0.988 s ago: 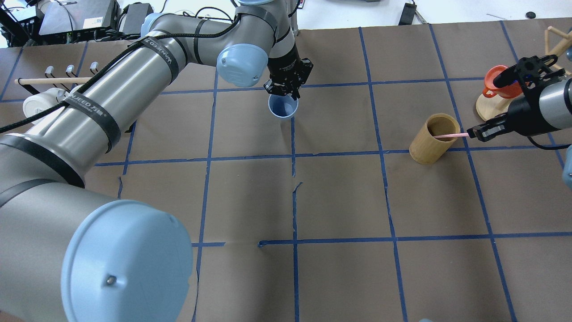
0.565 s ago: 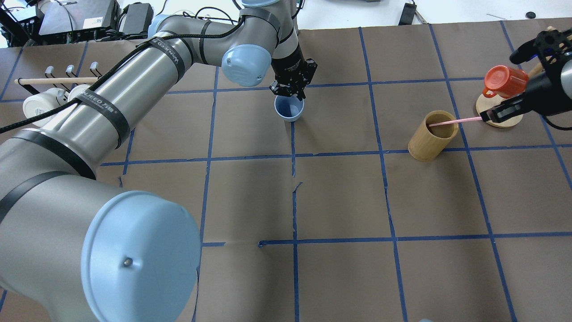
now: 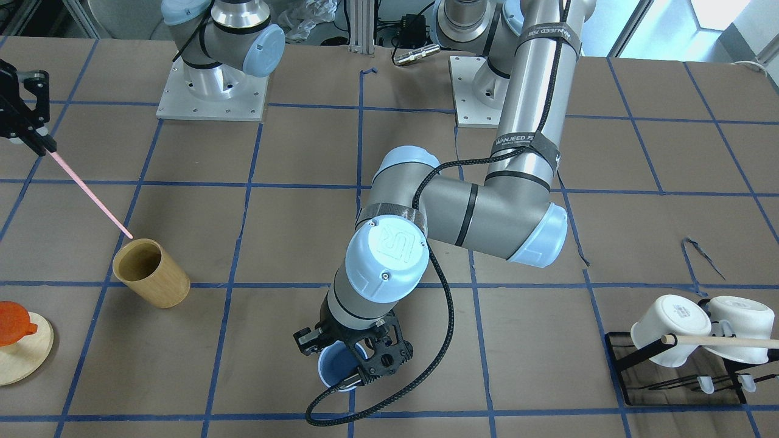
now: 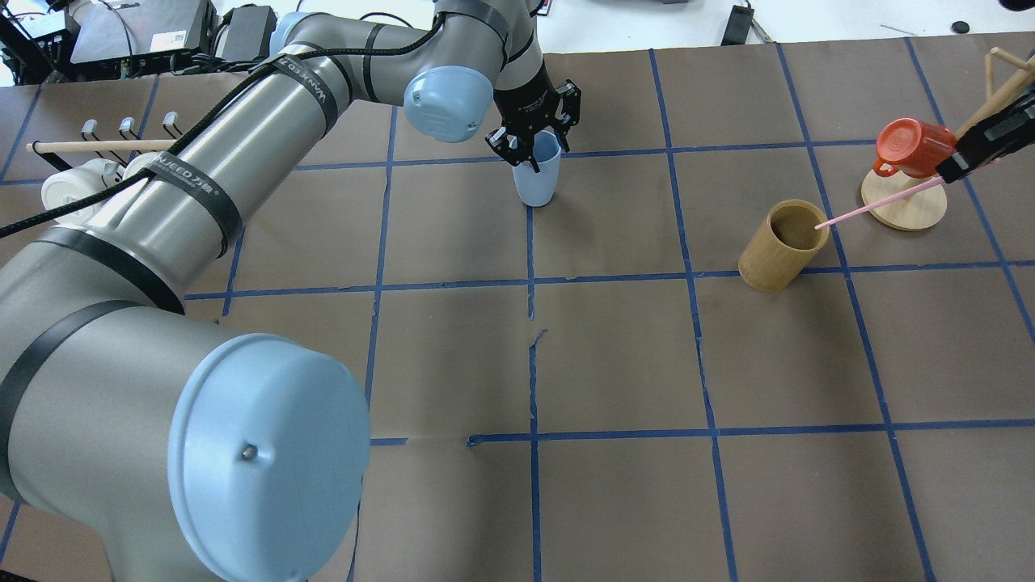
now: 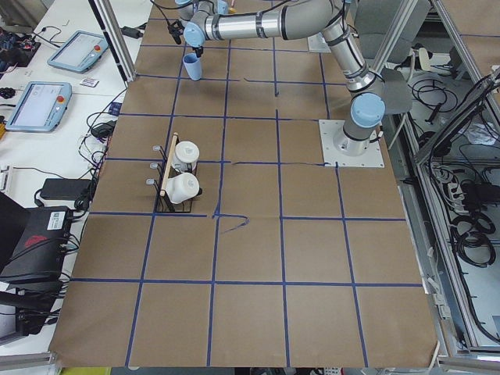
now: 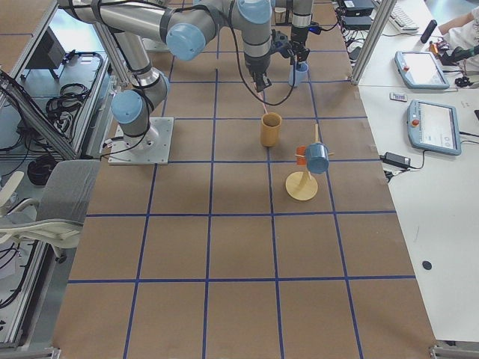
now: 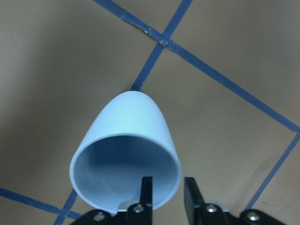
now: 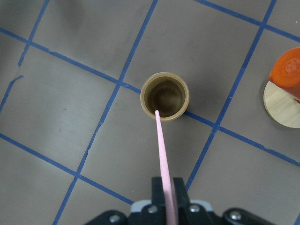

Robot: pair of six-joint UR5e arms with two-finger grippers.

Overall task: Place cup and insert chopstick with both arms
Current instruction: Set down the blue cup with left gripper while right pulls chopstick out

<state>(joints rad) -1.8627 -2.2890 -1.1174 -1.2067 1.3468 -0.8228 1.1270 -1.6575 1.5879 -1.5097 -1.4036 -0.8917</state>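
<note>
Overhead exterior, left hand (image 4: 530,159) reaching down, fingers open around cup (image 4: 535,184) rim, right hand (image 4: 946,170) raised, gripping slanted chopstick (image 4: 881,202)

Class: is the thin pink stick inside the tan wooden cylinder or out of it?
Out. The thin pink stick, held by the right claw, shows whole to its tip, above the rim of the tan wooden cylinder.

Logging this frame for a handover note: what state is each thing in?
cup, upright, rim between left gripper's open fingers
wooden cup, upright, empty
chopstick, slanted, clamped by right gripper, tip at wooden cup's mouth
orange mug, hung on stand
white mugs, hung on rack
</note>
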